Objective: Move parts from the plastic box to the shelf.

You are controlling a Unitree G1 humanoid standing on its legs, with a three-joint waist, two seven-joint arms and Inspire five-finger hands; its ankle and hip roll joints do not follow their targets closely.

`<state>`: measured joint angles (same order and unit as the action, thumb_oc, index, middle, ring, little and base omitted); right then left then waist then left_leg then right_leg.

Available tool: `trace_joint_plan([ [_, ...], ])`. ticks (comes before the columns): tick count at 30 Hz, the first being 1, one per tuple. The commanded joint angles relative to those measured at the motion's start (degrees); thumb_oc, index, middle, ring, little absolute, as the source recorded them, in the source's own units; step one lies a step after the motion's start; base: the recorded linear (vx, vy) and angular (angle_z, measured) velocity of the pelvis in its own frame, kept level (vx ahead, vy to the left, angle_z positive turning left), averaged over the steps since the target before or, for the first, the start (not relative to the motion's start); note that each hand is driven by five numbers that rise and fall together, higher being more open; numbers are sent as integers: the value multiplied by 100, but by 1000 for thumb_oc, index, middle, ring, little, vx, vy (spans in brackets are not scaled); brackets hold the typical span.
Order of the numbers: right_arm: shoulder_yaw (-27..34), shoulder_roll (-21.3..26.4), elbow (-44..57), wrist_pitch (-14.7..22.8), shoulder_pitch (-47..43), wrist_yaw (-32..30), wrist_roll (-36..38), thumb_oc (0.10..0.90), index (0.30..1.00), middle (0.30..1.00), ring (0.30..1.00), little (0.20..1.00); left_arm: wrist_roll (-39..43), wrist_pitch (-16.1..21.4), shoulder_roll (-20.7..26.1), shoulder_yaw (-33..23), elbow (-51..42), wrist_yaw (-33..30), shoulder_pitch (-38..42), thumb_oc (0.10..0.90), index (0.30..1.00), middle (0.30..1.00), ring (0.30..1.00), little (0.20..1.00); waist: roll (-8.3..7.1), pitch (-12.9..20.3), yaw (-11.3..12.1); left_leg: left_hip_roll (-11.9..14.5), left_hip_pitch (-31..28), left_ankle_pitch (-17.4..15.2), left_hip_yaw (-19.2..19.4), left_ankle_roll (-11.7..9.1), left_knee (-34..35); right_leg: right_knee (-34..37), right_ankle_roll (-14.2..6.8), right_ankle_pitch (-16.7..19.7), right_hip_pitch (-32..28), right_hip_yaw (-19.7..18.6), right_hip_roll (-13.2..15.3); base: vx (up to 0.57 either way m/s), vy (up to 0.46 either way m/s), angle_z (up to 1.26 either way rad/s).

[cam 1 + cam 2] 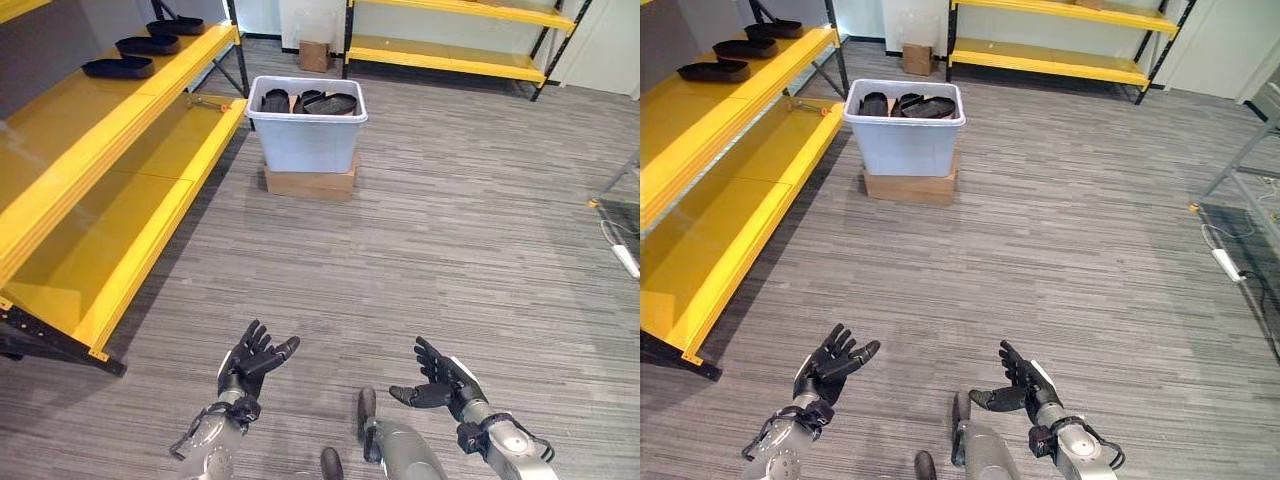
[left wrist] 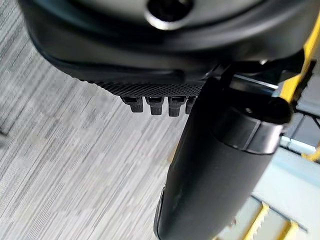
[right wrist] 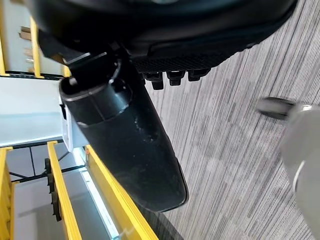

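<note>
A pale grey plastic box [image 1: 306, 130] stands on a flat cardboard carton [image 1: 310, 183] on the floor ahead, with several black parts [image 1: 330, 102] inside it. On the yellow shelf [image 1: 105, 110] to the left, three black parts [image 1: 118, 67] lie in a row on its upper level. My left hand [image 1: 250, 361] is low in front of me, palm facing inward, open and empty. Level with it, my right hand [image 1: 440, 381] is open and empty too. Both hands are far short of the box.
Grey striped carpet lies between me and the box. A second yellow shelf [image 1: 450, 55] runs along the back wall, with a small brown box [image 1: 314, 55] beside it. A white power strip [image 1: 625, 260] lies on the floor at the right edge.
</note>
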<state>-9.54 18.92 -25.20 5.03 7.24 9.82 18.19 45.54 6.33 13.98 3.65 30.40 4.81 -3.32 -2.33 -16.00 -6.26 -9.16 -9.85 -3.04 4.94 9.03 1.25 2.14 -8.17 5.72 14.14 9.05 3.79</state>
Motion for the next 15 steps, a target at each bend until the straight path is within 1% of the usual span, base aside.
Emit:
trace_joint_plan([
  [1, 227, 38, 297, 573, -362, -153, 100, 900, 1000, 1000, 1000, 1000, -69, 431, 45, 152, -715, 560, 37, 900, 1000, 1000, 1000, 1000, -133, 358, -69, 366, -817, -499, -758, -401, 364, 18, -54, 771, -163, -441, -259, 314, -159, 86],
  [2, 221, 38, 285, 576, -354, -220, 90, 900, 1000, 1000, 1000, 1000, -108, 463, 12, 233, -740, 591, 31, 900, 1000, 1000, 1000, 1000, -141, 378, -88, 355, -824, -534, -800, -393, 336, 83, -36, 790, -233, -544, -269, 399, -229, 68],
  [3, 191, 21, 247, 586, -362, -300, 119, 900, 1000, 1000, 1000, 1000, -166, 486, -16, 366, -835, 609, 0, 900, 1000, 1000, 1000, 1000, -178, 421, -96, 325, -837, -658, -781, -375, 250, 82, -26, 813, -355, -619, -238, 352, -220, 79],
  [4, 165, 4, 250, 583, -362, -385, 74, 900, 1000, 1000, 1000, 1000, -124, 446, -20, 416, -902, 591, -29, 900, 1000, 1000, 1000, 1000, -198, 449, -90, 312, -847, -732, -749, -366, 190, 18, -20, 819, -401, -613, -201, 398, -267, 74],
  [5, 139, 7, 233, 605, -370, -421, 27, 900, 1000, 1000, 1000, 1000, 172, 319, -45, 451, -940, 487, -50, 900, 1000, 1000, 1000, 1000, -196, 481, -90, 313, -868, -789, -711, -373, 136, -123, 6, 791, -429, -605, -166, 270, -188, 70],
  [6, 120, 12, 215, 627, -376, -423, 37, 900, 1000, 1000, 1000, 1000, 279, 279, -60, 453, -939, 461, -50, 900, 1000, 1000, 1000, 1000, -189, 494, -93, 317, -873, -819, -695, -379, 99, -200, 27, 760, -448, -612, -155, 314, -211, 31],
  [8, 44, 31, 228, 584, -417, -511, 55, 900, 1000, 1000, 1000, 1000, 365, 240, -91, 478, -1064, 589, -88, 900, 1000, 1000, 1000, 1000, -148, 550, -102, 371, -899, -923, -609, -402, -31, -481, 160, 567, -535, -628, -141, 353, -228, 14],
  [9, 33, 37, 238, 559, -429, -525, 60, 900, 1000, 1000, 1000, 1000, 339, 232, -94, 494, -1114, 622, -105, 900, 1000, 1000, 1000, 1000, -139, 558, -103, 386, -901, -952, -588, -406, -65, -524, 185, 522, -545, -630, -149, 443, -301, -6],
  [10, 48, 63, 271, 488, -415, -544, 69, 900, 1000, 1000, 1000, 1000, 279, 127, -62, 540, -1368, 637, -177, 900, 1000, 1000, 1000, 1000, -96, 582, -133, 453, -918, -1014, -573, -439, -126, -635, 282, 363, -588, -691, -218, 383, -277, -11],
  [13, 38, 85, 327, 376, -386, -588, 34, 900, 1000, 1000, 1000, 1000, 304, 66, -30, 577, -1455, 567, -190, 900, 1000, 1000, 1000, 1000, -63, 594, -181, 537, -912, -1023, -537, -488, -216, -827, 338, 233, -541, -741, -259, 249, -200, 2],
  [15, 34, 122, 321, 353, -345, -614, -71, 900, 1000, 1000, 1000, 1000, 406, 69, -23, 566, -1466, 640, -198, 900, 1000, 1000, 1000, 1000, -25, 611, -223, 632, -876, -886, -527, -564, -367, -902, 398, 116, -541, -778, -297, 260, -226, -13],
])
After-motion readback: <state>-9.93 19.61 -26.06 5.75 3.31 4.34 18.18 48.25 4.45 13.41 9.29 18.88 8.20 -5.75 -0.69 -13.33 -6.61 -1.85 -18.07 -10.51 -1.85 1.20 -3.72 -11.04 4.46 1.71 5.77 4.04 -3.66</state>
